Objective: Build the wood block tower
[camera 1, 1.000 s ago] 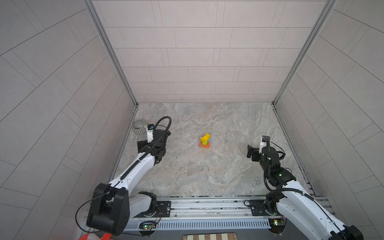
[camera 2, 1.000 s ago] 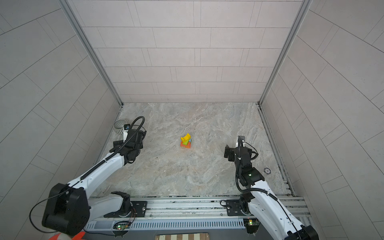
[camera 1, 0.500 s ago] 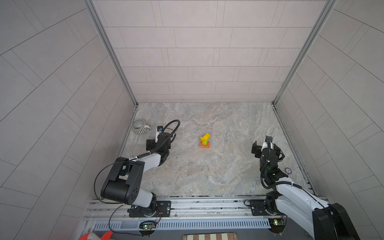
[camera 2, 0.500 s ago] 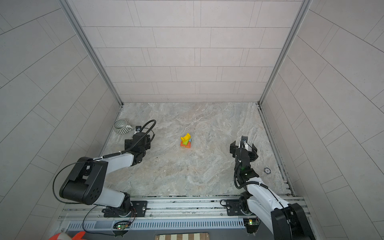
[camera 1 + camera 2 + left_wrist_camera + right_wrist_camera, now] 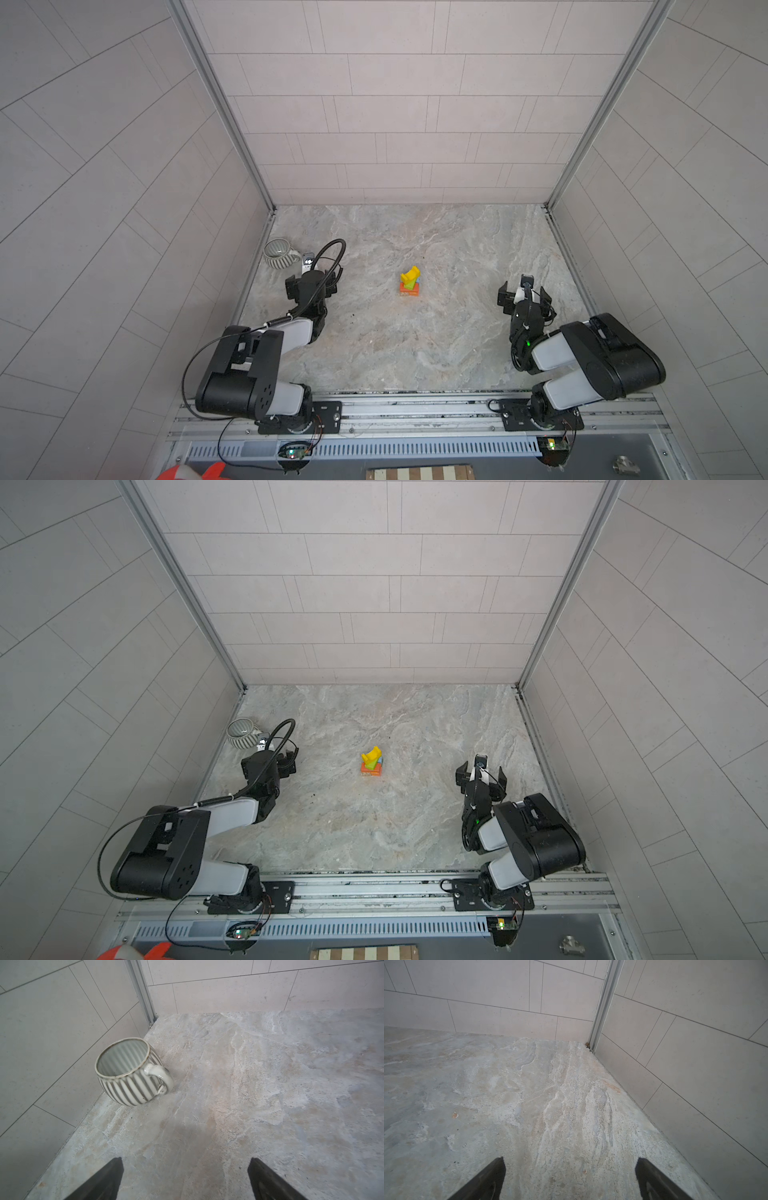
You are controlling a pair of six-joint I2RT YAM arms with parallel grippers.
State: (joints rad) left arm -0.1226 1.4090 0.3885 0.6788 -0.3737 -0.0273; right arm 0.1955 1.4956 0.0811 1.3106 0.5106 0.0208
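The wood block tower stands mid-table in both top views: an orange base, green and a sliver of blue above it, and a tilted yellow piece on top. My left gripper hovers well to its left, open and empty. In the left wrist view the left gripper has only bare marble between its dark fingertips. My right gripper is far to the tower's right, also open. Only table shows under the right gripper in the right wrist view. Neither wrist view shows the tower.
A grey ribbed mug stands upright by the left wall, just beyond my left gripper. Tiled walls enclose the marble table on three sides. The arm bases sit on a metal rail along the front edge.
Both arms have folded at the elbow and settled back toward the front rail. The grippers stay near their earlier spots, still open. The tower and mug have not moved.
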